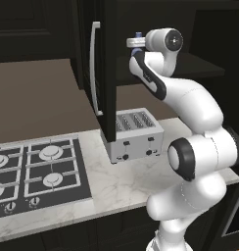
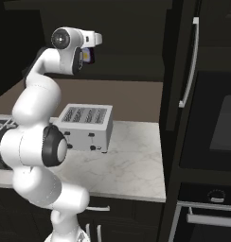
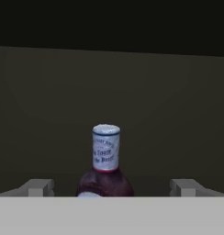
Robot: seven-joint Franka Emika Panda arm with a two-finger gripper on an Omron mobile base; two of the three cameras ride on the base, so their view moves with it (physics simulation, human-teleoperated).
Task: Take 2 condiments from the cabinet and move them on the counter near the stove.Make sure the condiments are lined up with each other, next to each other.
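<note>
1. While you are reaching the white arm up into the black wall cabinet, its two-finger gripper is standing with its jaws spread wide and holding nothing; in the hand view you are seeing one pale fingertip at each side of the frame.
2. You are looking, in the hand view, at a small dark bottle with a pale blue neck; it is standing upright on the dark inner shelf, midway between the two fingertips and touching neither as far as you can tell.
3. You are seeing that bottle's yellow label from the right base view, just beside the hand; in the left base view only its pale blue top is peeking past the wrist.
4. You are keeping the cabinet door swung open, its long silver bar handle hanging above the silver slotted toaster.
5. You are finding the toaster sitting on the white-grey marbled stone counter, near the back wall.
6. You are finding the flat black gas stove with round silver burners set into the counter to the toaster's left in the left base view, its small knobs lining the front edge.
7. You are seeing a dark built-in oven standing at the counter's right end in the right base view.
</note>
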